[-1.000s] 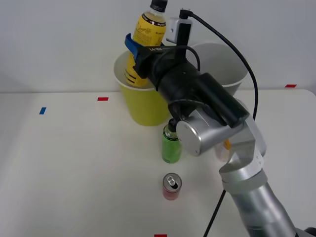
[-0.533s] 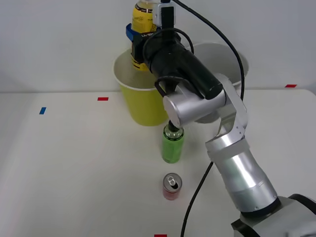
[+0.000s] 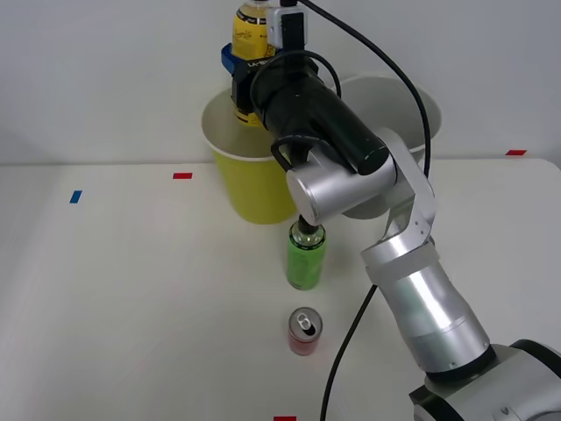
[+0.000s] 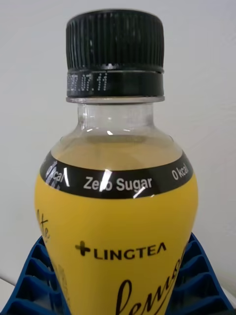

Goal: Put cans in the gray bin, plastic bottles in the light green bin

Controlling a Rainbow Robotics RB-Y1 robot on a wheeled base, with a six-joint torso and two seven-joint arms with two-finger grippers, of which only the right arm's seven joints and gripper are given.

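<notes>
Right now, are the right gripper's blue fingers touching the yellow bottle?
Touching. In the right wrist view, the blue ribbed fingers press against both sides of the yellow bottle, with no gap.

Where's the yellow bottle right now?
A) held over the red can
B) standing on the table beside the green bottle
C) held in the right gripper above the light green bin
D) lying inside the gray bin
C: the right gripper is clamped on the yellow bottle, holding it upright over the rim of the light green bin; the blue fingers flank its body.

Bright, even light; soft shadows
</notes>
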